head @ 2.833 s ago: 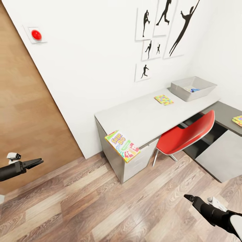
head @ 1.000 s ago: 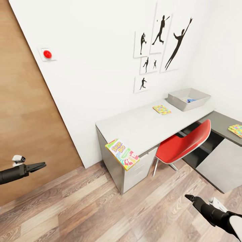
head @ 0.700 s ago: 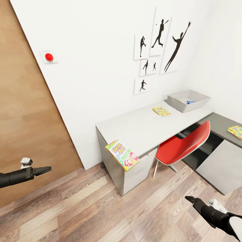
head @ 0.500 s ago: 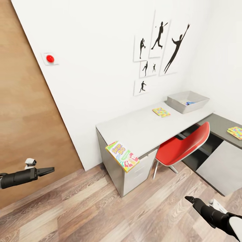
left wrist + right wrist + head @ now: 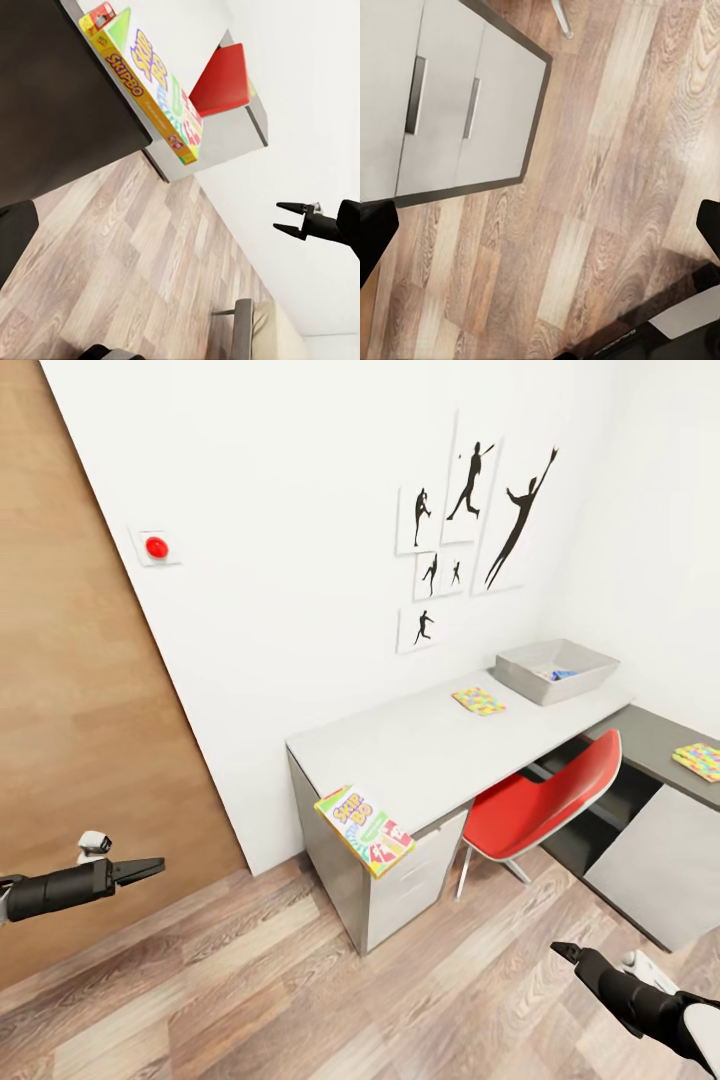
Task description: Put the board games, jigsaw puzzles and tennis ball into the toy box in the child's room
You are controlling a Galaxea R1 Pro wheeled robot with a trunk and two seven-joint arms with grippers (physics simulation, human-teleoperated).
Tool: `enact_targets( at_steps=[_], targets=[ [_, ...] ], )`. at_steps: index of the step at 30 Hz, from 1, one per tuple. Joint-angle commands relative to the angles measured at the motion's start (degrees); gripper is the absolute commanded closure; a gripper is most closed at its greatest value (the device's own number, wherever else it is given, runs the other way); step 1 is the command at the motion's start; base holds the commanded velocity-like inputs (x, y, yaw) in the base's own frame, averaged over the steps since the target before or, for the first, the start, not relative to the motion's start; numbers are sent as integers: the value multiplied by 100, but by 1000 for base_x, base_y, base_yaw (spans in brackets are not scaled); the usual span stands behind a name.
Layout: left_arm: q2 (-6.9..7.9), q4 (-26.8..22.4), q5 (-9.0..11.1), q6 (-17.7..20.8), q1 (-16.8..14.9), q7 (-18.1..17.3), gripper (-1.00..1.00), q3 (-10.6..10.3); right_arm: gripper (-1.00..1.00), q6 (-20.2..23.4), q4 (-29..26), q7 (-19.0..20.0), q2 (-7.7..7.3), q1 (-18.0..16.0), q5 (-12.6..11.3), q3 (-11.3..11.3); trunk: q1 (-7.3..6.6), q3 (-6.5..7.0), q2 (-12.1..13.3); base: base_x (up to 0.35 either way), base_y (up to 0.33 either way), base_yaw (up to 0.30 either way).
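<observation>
The only readable writing is on the card game box (image 5: 364, 831): "SKIP BO" across its colourful lid, and "SKIPBO" along its yellow side in the left wrist view (image 5: 150, 79). It is a flat printed cardboard box with green edging, lying at the near corner of the tabletop (image 5: 420, 745) and jutting out past the edge above the white drawers (image 5: 405, 880).

Nearest, both arms are held low over the wood plank floor (image 5: 330, 1000). The left gripper (image 5: 140, 869) reaches out level at the left, black and slim, its jaws wide open with nothing between them. The right gripper (image 5: 566, 952) points up and inward from the lower right corner; whether its jaws are open or closed I cannot tell. In the left wrist view the right gripper (image 5: 289, 217) shows two tips slightly apart (small and far off).

The tabletop is long, smooth and pale grey. A red moulded chair (image 5: 545, 800) is tucked under its front edge. Toward the far end lies one thin square puzzle (image 5: 478, 700) of yellow, green, pink and blue pieces. Beyond it, at the far corner, sits the pale grey bin (image 5: 556, 669) with sloping sides, something blue inside. A second puzzle (image 5: 700, 760) lies on the lower dark grey cabinet (image 5: 650, 735) at the right.

Black silhouette prints (image 5: 470, 520) hang on the white wall, and a red button (image 5: 156, 546) sits beside the wooden door (image 5: 70, 690).
</observation>
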Motion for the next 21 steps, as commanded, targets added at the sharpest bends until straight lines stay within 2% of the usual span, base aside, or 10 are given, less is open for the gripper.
enact_targets(
  at_steps=[1, 16, 21],
  targets=[
    [0, 0, -4, 61, -4, -21, -100, 2, -100, 16, -8, -55, -3, -5, -60, -5, 4, -1, -11, 0, 0, 0],
    [-1, 0, 3, 64, -4, -19, -100, 2, -100, 23, -17, -19, -1, -3, -66, -10, 4, 141, -11, 0, 0, 0],
    [-1, 0, 1, 65, -4, -27, -100, 2, -100, 20, 3, 262, -1, -4, -63, -10, 4, 188, -11, 0, 0, 0]
  ],
)
